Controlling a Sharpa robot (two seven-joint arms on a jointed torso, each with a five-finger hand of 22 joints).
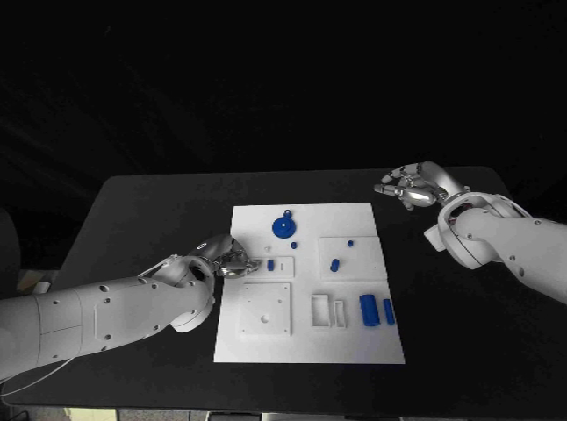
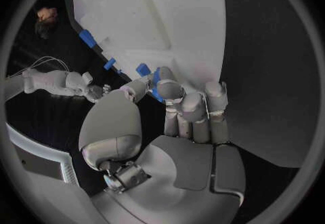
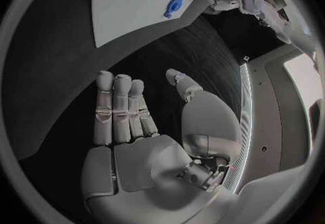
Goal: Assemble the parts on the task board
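Left hand [image 1: 220,256] at the task board [image 1: 360,342] edge.
Fingers just beside a small blue part [image 2: 157,94]; right hand [image 1: 412,186] spread, holding nothing, well apart over the table [image 1: 157,202].

Task board [image 1: 360,333]: lay mid-table.
Left hand [image 1: 223,257]: rested at the board's left edge.
Right hand [image 1: 412,186]: hovered beyond the board's far right corner.

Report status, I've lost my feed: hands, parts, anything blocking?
Left hand at the board's left edge, fingers just beside a small blue part. Right hand open, off the board. Nothing blocking.
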